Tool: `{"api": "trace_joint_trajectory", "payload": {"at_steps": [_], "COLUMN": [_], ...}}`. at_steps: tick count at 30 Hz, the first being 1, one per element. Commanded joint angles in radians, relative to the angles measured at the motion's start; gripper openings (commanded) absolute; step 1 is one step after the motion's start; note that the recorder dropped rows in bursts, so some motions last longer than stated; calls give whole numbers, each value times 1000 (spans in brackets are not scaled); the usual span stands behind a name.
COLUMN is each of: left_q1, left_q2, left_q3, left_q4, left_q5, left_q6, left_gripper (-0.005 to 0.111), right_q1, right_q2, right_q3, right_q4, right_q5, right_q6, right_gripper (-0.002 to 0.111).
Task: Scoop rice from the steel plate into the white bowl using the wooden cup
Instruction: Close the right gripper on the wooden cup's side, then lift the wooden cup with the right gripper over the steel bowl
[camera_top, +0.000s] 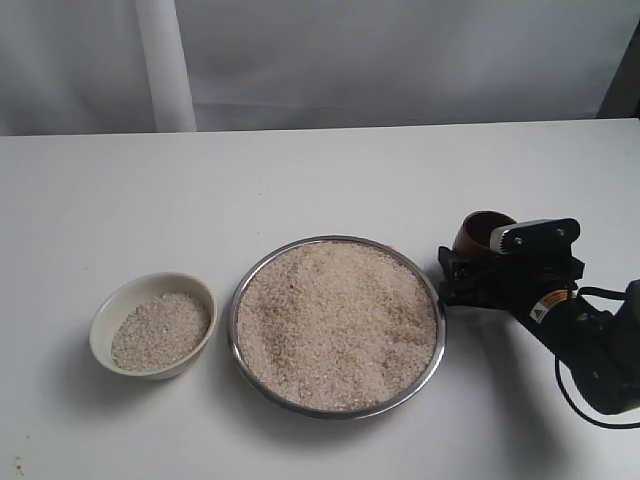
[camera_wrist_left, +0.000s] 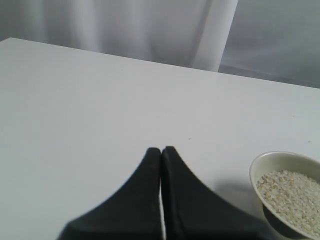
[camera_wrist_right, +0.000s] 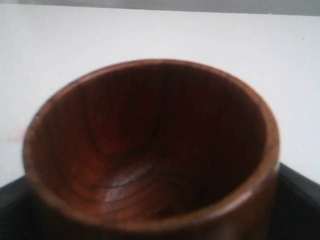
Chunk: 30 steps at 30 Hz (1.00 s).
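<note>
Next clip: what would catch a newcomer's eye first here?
The wide steel plate, heaped with pale rice, dominates the middle of the table. To its left sits the small white bowl, partly filled with rice. To its right, the right gripper has its jaws on either side of the empty reddish wooden cup, close beside the plate's rim.

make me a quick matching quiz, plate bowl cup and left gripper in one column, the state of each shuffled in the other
1 plate
2 bowl
3 cup
4 left gripper

a empty inside
b shut
c rice up to the rim
d partly filled

Pairs: 1-c, 2-d, 3-a, 4-b
</note>
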Motion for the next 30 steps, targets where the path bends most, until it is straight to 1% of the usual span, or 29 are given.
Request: {"api": "trace_joint_trajectory", "payload": {"at_steps": [1, 10, 15, 19, 24, 30], "left_q1": [-3, -3, -3, -3, -3, -3], "left_q2": [-2, -2, -2, -2, -2, -2], "left_q3": [-4, -4, -4, -4, -4, -4], "left_q4": [-6, -6, -6, -6, -6, -6], "left_q5": [-6, -6, -6, -6, -6, -6], "left_q6": [-1, -1, -1, -1, -1, -1], "left_gripper": [0, 0, 0, 0, 0, 0], "right_q1": [1, 1, 1, 1, -1, -1], "right_q2": [1, 1, -16, -90, -220, -384], "right_q3": [-2, -2, -2, -2, -2, -2], "right_q4": [-13, -13, -13, -13, -21, -95], "right_q5": [-15, -15, -15, 77, 258, 565], "right_q6": [8, 10, 24, 24, -15, -67], "right_gripper": [67, 36, 15, 0, 0, 0]}}
